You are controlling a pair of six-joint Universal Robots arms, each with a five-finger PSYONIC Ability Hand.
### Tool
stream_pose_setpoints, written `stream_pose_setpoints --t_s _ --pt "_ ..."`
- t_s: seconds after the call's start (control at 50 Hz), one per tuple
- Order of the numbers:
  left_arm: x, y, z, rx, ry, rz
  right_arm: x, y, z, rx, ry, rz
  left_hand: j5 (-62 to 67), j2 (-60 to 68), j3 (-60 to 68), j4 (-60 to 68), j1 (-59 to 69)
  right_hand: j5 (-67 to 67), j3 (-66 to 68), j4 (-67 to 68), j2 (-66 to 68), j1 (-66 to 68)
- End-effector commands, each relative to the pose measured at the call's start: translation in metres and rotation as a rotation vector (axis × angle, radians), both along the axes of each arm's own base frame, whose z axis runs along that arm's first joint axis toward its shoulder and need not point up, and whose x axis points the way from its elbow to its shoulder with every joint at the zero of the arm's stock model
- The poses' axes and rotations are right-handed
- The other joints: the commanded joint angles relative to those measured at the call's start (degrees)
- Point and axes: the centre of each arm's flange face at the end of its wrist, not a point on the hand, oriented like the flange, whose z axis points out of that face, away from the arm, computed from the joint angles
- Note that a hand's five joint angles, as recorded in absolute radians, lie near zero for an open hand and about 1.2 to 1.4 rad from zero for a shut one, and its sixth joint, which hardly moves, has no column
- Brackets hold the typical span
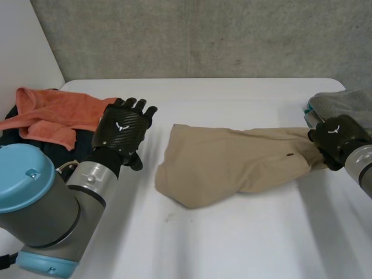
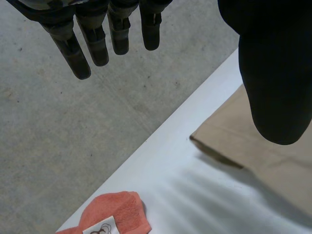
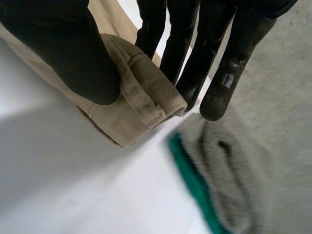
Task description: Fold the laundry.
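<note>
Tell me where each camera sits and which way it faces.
Head view: behind the arms, looking down at the white table; shows left hand, right hand.
Left wrist view: on the left wrist, looking past open fingers at table edge, floor, orange towel.
Right wrist view: on the right wrist, looking at its hand pinching the beige garment's hem, beside a grey cloth.
All three share the beige garment.

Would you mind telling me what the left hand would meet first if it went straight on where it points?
The way looks free: the left hand points over bare white table toward the grey wall, though depth is unclear.
</note>
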Motion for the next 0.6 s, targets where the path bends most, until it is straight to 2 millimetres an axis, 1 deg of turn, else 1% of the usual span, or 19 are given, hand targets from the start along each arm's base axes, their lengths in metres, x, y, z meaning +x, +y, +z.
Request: stream_pose_setpoints --t_s 0.02,0.04,0.06,0.1,0.12,0.18,0.2,0.26,0.28,0.32,0.34,0.36,0.42,0.44,0.5,0.52,0.54,0.58,0.6 --pt "0.008 0.000 0.002 0.007 0.000 0.018 0.048 0.003 0.032 -0.212 0.184 0.243 -2.69 -1.51 -1.78 -1.60 -1.22 14.34 12.83 11.95 13.19 34.81" --pt "0.009 -0.001 0.001 0.008 -0.001 0.023 0.063 0.009 0.036 -0.241 0.177 0.304 -2.69 -1.51 -1.78 -1.60 -1.22 14.34 12.83 11.95 13.19 34.81" --pt "0.011 -0.004 0.002 0.008 0.005 0.032 0.091 0.021 0.038 -0.285 0.158 0.421 -2.69 -1.51 -1.78 -1.60 -1.22 14.34 12.83 11.95 13.19 34.81" --pt "0.013 -0.007 0.004 0.008 0.015 0.043 0.117 0.032 0.034 -0.304 0.133 0.538 -2.69 -1.51 -1.78 -1.60 -1.22 14.34 12.83 11.95 13.19 34.81" --pt "0.014 -0.008 0.005 0.007 0.019 0.048 0.140 0.044 0.027 -0.320 0.116 0.645 -2.69 -1.51 -1.78 -1.60 -1.22 14.34 12.83 11.95 13.19 34.81" --pt "0.019 -0.015 0.008 0.006 0.041 0.069 0.168 0.063 0.014 -0.318 0.091 0.783 -2.69 -1.51 -1.78 -1.60 -1.22 14.34 12.83 11.95 13.19 34.81" --pt "0.020 -0.016 0.009 0.006 0.046 0.072 0.184 0.075 0.003 -0.308 0.082 0.856 -2.69 -1.51 -1.78 -1.60 -1.22 14.34 12.83 11.95 13.19 34.81" --pt "0.022 -0.021 0.014 -0.002 0.069 0.085 0.202 0.087 -0.018 -0.275 0.077 0.932 -2.69 -1.51 -1.78 -1.60 -1.22 14.34 12.83 11.95 13.19 34.81" --pt "0.023 -0.023 0.015 -0.005 0.074 0.089 0.212 0.093 -0.030 -0.247 0.064 0.963 -2.69 -1.51 -1.78 -1.60 -1.22 14.34 12.83 11.95 13.19 34.81" --pt "0.024 -0.029 0.022 -0.022 0.088 0.101 0.220 0.095 -0.037 -0.237 0.059 0.981 -2.69 -1.51 -1.78 -1.60 -1.22 14.34 12.83 11.95 13.19 34.81" --pt "0.024 -0.030 0.024 -0.029 0.092 0.102 0.224 0.097 -0.036 -0.241 0.051 0.988 -2.69 -1.51 -1.78 -1.60 -1.22 14.34 12.83 11.95 13.19 34.81" --pt "0.024 -0.032 0.027 -0.036 0.097 0.103 0.228 0.099 -0.033 -0.242 0.032 0.991 -2.69 -1.51 -1.78 -1.60 -1.22 7.74 6.23 5.34 6.59 28.21" --pt "0.022 -0.039 0.038 -0.068 0.116 0.105 0.229 0.095 -0.028 -0.211 -0.027 0.955 -2.64 -1.47 -1.73 -1.55 -1.18 -39.61 -41.11 -42.00 -40.76 -19.14" --pt "0.019 -0.042 0.045 -0.086 0.124 0.103 0.229 0.091 -0.023 -0.174 -0.089 0.913 -2.64 -1.47 -1.73 -1.55 -1.18 -55.66 -57.17 -58.05 -56.81 -35.19" --pt "0.014 -0.047 0.057 -0.112 0.138 0.094 0.226 0.087 -0.007 -0.104 -0.229 0.814 -2.69 -1.51 -1.78 -1.60 -1.22 -55.66 -57.17 -58.05 -56.81 -35.19" --pt "0.011 -0.050 0.064 -0.122 0.147 0.088 0.221 0.083 0.013 -0.072 -0.344 0.736 -2.69 -1.51 -1.78 -1.60 -1.22 -55.66 -57.17 -58.05 -56.81 -35.19" --pt "0.009 -0.053 0.067 -0.124 0.153 0.086 0.215 0.079 0.027 -0.059 -0.415 0.688 -2.64 -1.47 -1.73 -1.56 -1.18 -55.66 -57.17 -58.05 -56.81 -35.19" --pt "0.003 -0.058 0.069 -0.117 0.166 0.077 0.204 0.069 0.045 -0.045 -0.517 0.615 -2.64 -1.47 -1.73 -1.55 -1.18 -55.66 -57.17 -58.05 -56.81 -35.19" --pt "-0.005 -0.062 0.071 -0.106 0.185 0.059 0.189 0.059 0.062 -0.026 -0.614 0.539 -2.69 -1.51 -1.78 -1.60 -1.22 -55.66 -57.17 -58.05 -56.81 -35.19"
